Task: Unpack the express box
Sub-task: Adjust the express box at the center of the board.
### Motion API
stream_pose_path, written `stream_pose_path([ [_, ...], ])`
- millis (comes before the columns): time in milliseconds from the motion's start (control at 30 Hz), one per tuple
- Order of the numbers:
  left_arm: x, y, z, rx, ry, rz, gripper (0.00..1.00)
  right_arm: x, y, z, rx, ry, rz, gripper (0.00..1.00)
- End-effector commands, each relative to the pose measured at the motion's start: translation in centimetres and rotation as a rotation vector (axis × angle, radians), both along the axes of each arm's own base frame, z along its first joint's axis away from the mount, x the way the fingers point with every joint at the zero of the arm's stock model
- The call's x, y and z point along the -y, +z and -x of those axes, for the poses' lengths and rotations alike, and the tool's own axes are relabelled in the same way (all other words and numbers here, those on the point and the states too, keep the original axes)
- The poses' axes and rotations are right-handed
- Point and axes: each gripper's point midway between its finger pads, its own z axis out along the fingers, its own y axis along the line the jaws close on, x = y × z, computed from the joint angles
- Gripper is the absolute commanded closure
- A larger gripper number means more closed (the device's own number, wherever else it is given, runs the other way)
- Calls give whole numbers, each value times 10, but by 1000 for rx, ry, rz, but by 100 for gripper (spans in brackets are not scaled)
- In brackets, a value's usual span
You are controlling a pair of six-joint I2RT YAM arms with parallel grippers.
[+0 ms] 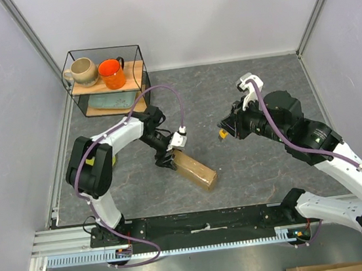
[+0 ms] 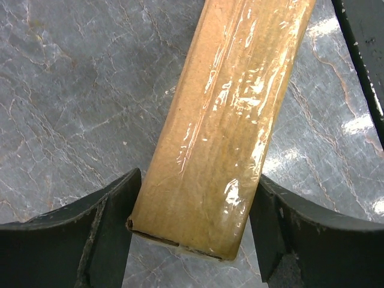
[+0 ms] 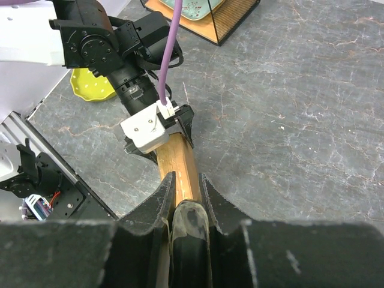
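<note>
Brown cardboard, top view: the express box (image 1: 196,171) is lying diagonally mid-table on the grey stone-look table (image 1: 261,92). One end is sitting at the left gripper (image 1: 166,158), and the other is pointing toward the black rail (image 1: 244,217) along the near edge. The right gripper (image 1: 225,132) is hovering well apart, beyond the box and to its right, facing it. Bare surface is lying between the two arms. The wire shelf (image 1: 104,48) with mugs is standing in the far left corner, behind the left arm and out of the working lane.

Left wrist view: a narrow taped face is showing upward, so the box is probably resting on a long edge. The fingers (image 2: 114,228) are standing apart, one on each side of the box's end, and both are looking flush against the cardboard. Whether they are pinching or merely bracketing, cannot tell. Likely purpose: steadying the box so the tape can be worked. The rail is crossing the upper right corner.

Right wrist view: the fingers (image 3: 159,204) are clamping a small object (image 3: 189,219), yellow in the top view, identity unclear, lined up with the box in this view. Judging it to be a tool for the tape seam. Open table is stretching to the right of the box. A yellow plate (image 3: 90,90) is sitting on the left beside the left arm, making that the tighter side.
</note>
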Motion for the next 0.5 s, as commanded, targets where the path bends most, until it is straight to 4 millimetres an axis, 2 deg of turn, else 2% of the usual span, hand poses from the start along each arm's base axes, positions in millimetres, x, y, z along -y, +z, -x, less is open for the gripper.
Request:
stream_pose_path([
  [0, 3, 9, -6, -8, 96, 20, 25, -7, 6, -5, 19, 7, -30, 100],
  [67, 1, 5, -5, -11, 111, 3, 25, -7, 5, -5, 16, 9, -29, 100],
  [200, -9, -7, 2, -12, 107, -41, 13, -9, 3, -6, 10, 10, -27, 100],
  [300, -8, -7, 1, -5, 102, -41, 9, -11, 2, -8, 7, 11, -27, 100],
  [400, -9, -8, -1, 4, 92, -44, 11, -13, 3, -9, 5, 16, -33, 100],
  [467, -10, -10, -3, 6, 95, -55, 19, -13, 5, -8, 7, 15, -40, 100],
])
